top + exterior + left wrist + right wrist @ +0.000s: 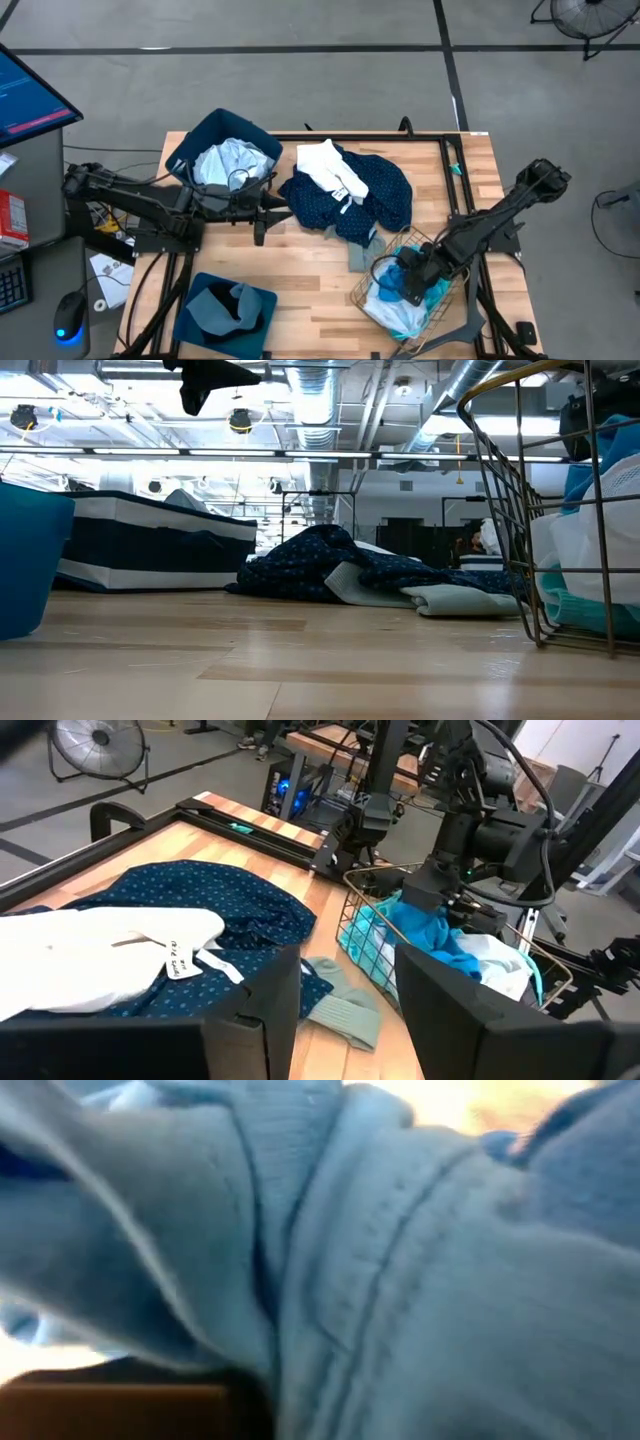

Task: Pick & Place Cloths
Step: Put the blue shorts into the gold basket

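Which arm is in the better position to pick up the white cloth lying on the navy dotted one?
Probably the left. The left gripper hovers with open jaws just beside the white cloth, which lies on the navy dotted cloth. The right gripper is down in the wire basket among the cyan cloth, farther away.

Navy dotted cloth [320, 565] heaped mid-tabletop [300, 670], grey cloth [460, 600] beside it, wire basket [520, 510] right with cyan cloth [590, 480] inside

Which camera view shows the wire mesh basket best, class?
The left wrist view: the wire mesh basket shows in large part, with cyan and white cloths inside and the right gripper over it. The high view has the arm covering much of it, the low view only one edge, and the right wrist view only fabric.
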You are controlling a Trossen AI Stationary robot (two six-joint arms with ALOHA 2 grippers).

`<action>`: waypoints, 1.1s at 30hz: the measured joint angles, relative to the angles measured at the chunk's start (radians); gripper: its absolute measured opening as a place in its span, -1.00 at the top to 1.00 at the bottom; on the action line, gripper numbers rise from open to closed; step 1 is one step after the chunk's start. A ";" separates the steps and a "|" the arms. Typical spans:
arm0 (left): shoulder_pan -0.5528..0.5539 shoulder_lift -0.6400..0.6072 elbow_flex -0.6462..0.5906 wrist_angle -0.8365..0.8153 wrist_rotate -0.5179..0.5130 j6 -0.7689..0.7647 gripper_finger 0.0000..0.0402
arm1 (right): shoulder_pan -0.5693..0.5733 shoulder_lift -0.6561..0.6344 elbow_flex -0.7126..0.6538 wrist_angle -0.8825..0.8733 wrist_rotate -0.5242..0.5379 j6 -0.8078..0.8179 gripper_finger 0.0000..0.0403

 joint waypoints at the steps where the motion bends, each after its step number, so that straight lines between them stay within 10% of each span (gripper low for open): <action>1: 0.000 0.000 0.000 0.000 0.000 0.000 0.28 | -0.009 0.000 0.003 0.007 -0.028 -0.014 0.30; 9: 0.000 0.000 0.000 0.000 -0.010 0.001 0.15 | -0.069 -0.002 0.146 0.011 -0.242 -0.157 -0.27; 20: 0.000 0.000 0.000 0.000 -0.010 0.001 0.01 | -0.084 -0.003 0.452 -0.374 -0.252 -0.256 -0.34; 28: 0.000 0.001 0.000 0.004 -0.010 0.001 0.00 | -0.040 -0.003 0.509 -0.504 -0.164 -0.201 -0.34; 33: 0.000 0.037 -0.001 0.027 -0.010 0.000 0.00 | -0.004 -0.001 0.505 -0.542 0.119 -0.123 -0.22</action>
